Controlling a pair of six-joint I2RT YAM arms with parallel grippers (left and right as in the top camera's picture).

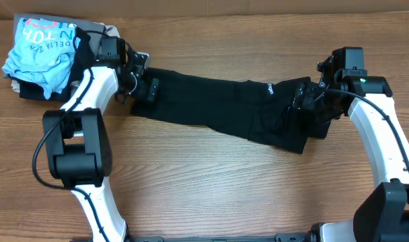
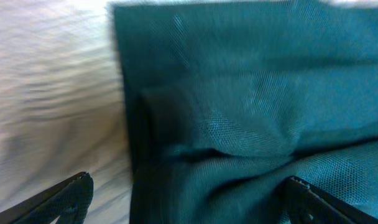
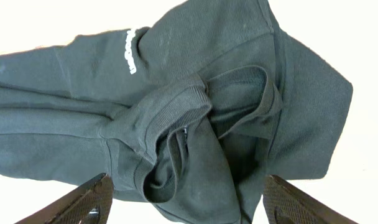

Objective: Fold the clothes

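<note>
Wooden desk [image 1: 211, 195], far edge: we find left gripper [image 2: 189, 194] and right gripper [image 3: 186, 193] gaping, empty, over the ends of the black garment [image 1: 218, 107]; we would pinch flat corners, not bunches.

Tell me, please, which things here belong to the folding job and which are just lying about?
Belonging to the job: black garment; left end effector; right end effector.
Just lying about: light-blue T-shirt; clothes piled beneath it.
</note>
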